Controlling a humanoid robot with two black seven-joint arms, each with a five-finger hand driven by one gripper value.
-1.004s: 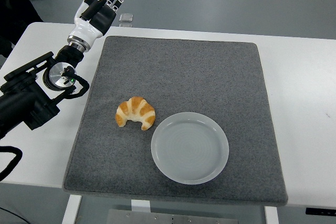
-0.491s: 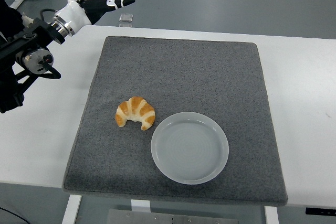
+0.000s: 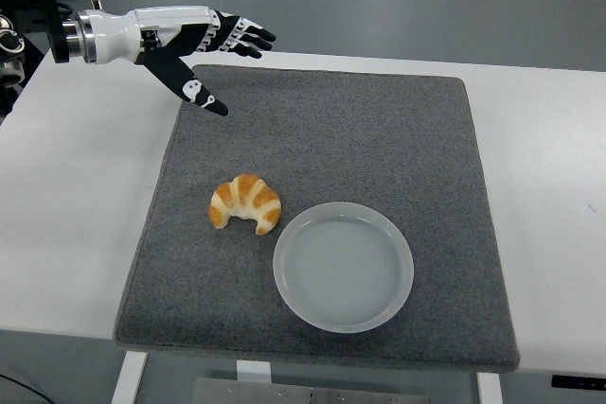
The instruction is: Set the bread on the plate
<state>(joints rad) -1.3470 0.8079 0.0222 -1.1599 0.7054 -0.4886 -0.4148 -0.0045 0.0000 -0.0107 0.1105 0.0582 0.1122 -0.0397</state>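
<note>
Bread (image 3: 245,203), lower left of centre, judged light, soft, crushable; grasp gently across its middle. Left hand (image 3: 194,44) open, empty, upper left.

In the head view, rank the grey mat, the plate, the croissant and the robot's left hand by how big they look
1. Grey mat
2. Plate
3. Left hand, raised and farther back, so its rank against the croissant is unsure
4. Croissant
</note>
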